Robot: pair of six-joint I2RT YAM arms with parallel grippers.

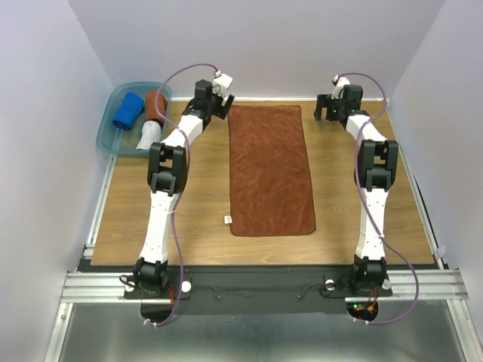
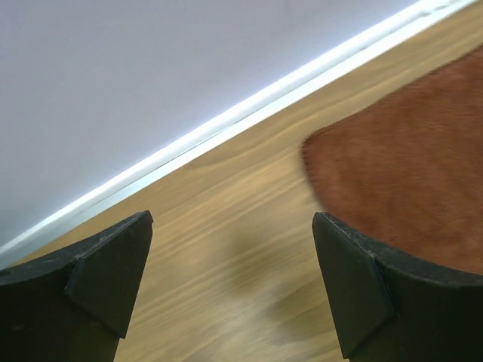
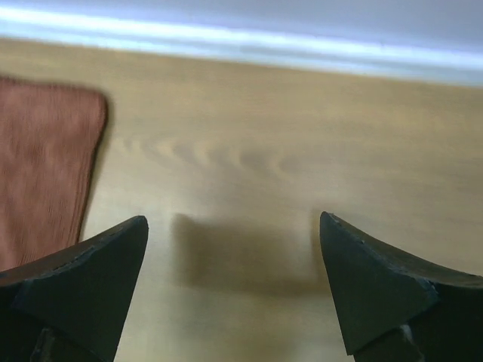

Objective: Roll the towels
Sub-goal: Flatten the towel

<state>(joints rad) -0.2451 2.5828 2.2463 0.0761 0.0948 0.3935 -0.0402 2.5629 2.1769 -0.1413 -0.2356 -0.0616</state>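
One flat rust-brown towel (image 1: 271,170), three rolled towels (image 1: 143,118), one blue tub (image 1: 106,130), two arms (image 1: 167,181).

1. This is a robot lab test cell, not a home or shop.
2. Plain pale partition walls (image 1: 45,113) box in the wood-grain counter (image 1: 196,226) at 9, 12 and 3 o'clock.
3. Two white arms, the left arm (image 1: 167,192) and the right arm (image 1: 371,196), are bolted to an aluminium rail (image 1: 256,285) at 6 o'clock.
4. Loose cables (image 1: 178,249) run along the arms, and small lit indicators (image 1: 368,306) glow by the right base.
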